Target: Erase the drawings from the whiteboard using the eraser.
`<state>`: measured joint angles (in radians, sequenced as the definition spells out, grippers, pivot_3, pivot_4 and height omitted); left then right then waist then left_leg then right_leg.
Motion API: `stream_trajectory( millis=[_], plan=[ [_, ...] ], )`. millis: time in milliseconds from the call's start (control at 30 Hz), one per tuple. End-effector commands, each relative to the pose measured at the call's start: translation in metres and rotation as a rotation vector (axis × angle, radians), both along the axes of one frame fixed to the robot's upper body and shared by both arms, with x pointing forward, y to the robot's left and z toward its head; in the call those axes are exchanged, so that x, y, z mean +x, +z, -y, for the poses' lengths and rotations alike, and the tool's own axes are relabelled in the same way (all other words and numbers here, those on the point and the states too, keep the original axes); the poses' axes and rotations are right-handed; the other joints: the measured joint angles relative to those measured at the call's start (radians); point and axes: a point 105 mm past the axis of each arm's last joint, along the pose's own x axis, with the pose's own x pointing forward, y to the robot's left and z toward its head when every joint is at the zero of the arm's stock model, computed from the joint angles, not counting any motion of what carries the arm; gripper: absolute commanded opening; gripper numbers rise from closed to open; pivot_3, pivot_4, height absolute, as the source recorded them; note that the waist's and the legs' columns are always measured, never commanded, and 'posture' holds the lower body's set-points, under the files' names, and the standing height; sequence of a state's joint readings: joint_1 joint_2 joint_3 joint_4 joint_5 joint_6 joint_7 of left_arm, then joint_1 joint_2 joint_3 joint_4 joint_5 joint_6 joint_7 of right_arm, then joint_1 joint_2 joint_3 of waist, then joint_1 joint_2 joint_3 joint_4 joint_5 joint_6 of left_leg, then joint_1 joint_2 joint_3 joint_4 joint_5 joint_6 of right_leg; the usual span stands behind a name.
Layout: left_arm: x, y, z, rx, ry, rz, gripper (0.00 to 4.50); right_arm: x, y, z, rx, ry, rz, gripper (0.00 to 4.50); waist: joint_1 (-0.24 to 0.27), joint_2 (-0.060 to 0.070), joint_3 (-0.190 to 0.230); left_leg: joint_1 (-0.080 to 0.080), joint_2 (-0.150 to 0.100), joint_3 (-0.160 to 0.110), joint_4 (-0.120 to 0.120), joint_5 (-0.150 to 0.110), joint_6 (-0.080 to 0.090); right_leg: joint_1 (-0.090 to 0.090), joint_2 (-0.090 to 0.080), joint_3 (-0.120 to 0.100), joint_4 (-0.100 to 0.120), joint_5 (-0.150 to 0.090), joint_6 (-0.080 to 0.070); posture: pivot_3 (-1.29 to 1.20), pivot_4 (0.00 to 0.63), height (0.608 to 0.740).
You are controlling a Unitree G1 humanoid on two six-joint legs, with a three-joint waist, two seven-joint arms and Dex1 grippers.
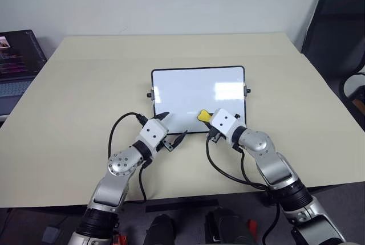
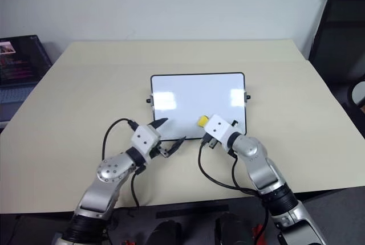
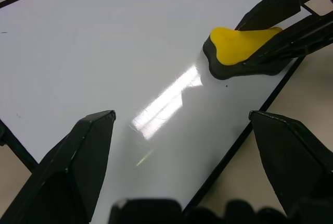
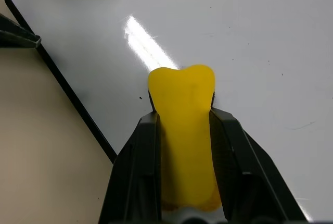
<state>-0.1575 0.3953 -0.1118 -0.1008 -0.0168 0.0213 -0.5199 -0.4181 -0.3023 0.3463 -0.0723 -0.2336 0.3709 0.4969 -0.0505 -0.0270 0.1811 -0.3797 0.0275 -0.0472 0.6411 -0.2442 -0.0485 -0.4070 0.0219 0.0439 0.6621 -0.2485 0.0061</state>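
A: What is seen from the head camera?

B: A whiteboard (image 1: 198, 99) is shown lying flat on a beige table (image 1: 74, 102), a laptop (image 1: 17, 62) at the table's far left edge. The right gripper (image 1: 206, 118) is clamped on a yellow eraser (image 1: 203, 115), which is placed on the board's near edge, right of its middle. The left gripper (image 1: 173, 129) is held with fingers spread and empty at the board's near left corner, one finger over the white surface, the other over the table.

A: And from the left wrist?

B: The two black fingers (image 3: 78, 156) are seen wide apart with nothing between them, the board's black frame (image 3: 229, 156) running below. The eraser (image 3: 237, 47), yellow over a black layer, is pressed flat on the board close to that frame.

A: From the right wrist?

B: The eraser (image 4: 184, 130) is gripped tightly between both fingers (image 4: 138, 172), its tip against the glossy surface. Only faint specks (image 4: 140, 98) are visible on the white; no drawings can be made out.
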Motion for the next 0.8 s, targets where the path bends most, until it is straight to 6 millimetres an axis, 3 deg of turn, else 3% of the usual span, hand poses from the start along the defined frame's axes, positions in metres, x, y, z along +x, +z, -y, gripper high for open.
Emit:
stream_trajectory(
  millis=[33, 233, 400, 533, 667, 800],
  plan=[
    [0.005, 0.011, -0.001, 0.000, -0.009, 0.036, 4.50, 0.010, -0.011, 0.016, -0.002, -0.081, -0.049, 0.98, -0.001, 0.000, 0.000, 0.000, 0.000, 0.000, 0.000, 0.000, 0.000, 0.000, 0.000, 0.000, 0.000, 0.000, 0.000, 0.00, 0.150, 0.740],
    [0.003, 0.009, 0.004, 0.002, -0.041, 0.026, 4.50, 0.006, 0.015, 0.018, 0.145, -0.093, 0.024, 0.98, -0.002, 0.000, 0.000, 0.000, 0.000, 0.000, 0.000, 0.000, 0.000, 0.000, 0.000, 0.000, 0.000, 0.000, 0.000, 0.00, 0.150, 0.740],
    [-0.003, 0.014, 0.024, -0.044, -0.146, 0.034, 4.50, -0.009, 0.032, 0.035, 0.183, -0.120, 0.077, 0.98, 0.013, 0.000, 0.001, -0.007, -0.001, 0.000, -0.001, 0.000, 0.000, -0.005, 0.000, 0.000, -0.001, 0.000, 0.001, 0.00, 0.150, 0.740],
    [-0.010, 0.024, 0.047, -0.127, -0.302, 0.034, 4.50, -0.017, 0.043, 0.063, 0.199, -0.214, 0.071, 0.98, 0.023, 0.001, 0.001, -0.019, -0.001, 0.000, 0.000, 0.000, 0.000, -0.015, 0.000, 0.000, -0.001, 0.000, 0.002, 0.00, 0.150, 0.740],
    [-0.023, 0.030, 0.069, -0.202, -0.513, -0.026, 4.50, -0.027, 0.055, 0.106, 0.175, -0.357, 0.056, 0.98, 0.023, 0.001, 0.001, -0.019, -0.002, -0.001, 0.000, 0.000, 0.000, -0.015, 0.001, -0.001, -0.001, 0.000, 0.002, 0.00, 0.150, 0.740],
    [-0.028, 0.031, 0.077, -0.236, -0.637, -0.088, 4.50, -0.035, 0.056, 0.134, 0.151, -0.460, 0.000, 0.98, 0.020, 0.001, 0.001, -0.018, -0.002, -0.001, 0.001, 0.000, 0.000, -0.014, 0.003, -0.002, 0.000, 0.000, 0.002, 0.00, 0.150, 0.740]
  ],
)
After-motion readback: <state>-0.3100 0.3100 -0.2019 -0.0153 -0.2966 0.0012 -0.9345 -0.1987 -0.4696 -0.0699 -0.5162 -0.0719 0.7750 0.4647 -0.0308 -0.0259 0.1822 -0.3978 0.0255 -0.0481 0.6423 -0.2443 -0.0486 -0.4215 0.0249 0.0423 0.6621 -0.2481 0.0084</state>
